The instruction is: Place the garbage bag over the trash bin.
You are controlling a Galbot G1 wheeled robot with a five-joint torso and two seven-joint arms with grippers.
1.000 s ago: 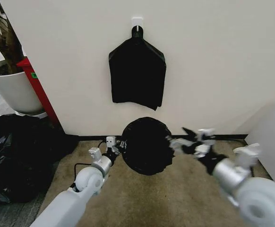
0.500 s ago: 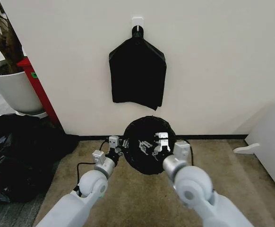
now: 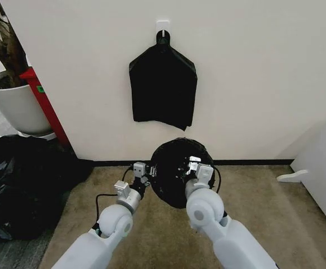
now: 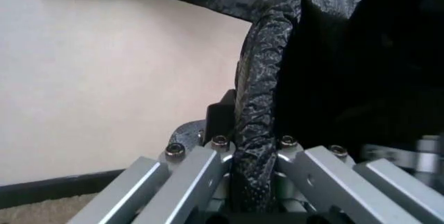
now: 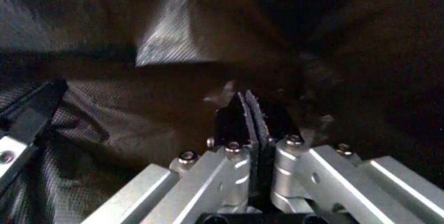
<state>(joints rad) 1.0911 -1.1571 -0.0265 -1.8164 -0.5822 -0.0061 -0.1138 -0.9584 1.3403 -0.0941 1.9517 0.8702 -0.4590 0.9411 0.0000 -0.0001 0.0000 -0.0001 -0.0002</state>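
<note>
black bundle [image 3: 163, 87] on white hook [image 3: 162, 26]; plant pot [image 3: 15, 103] at left

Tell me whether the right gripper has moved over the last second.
Yes. The right gripper swung in toward the robot's left, from out near the white panel to the garbage bag, below the black bundle on the wall hook.

Tan carpet [image 3: 152, 235] is covering the floor up to the black baseboard [image 3: 252, 162] under the white wall. A heap of bulging black bags [image 3: 17, 185] is lying at its left edge, beside a large white plant pot [image 3: 17, 106] sitting farther back.
</note>
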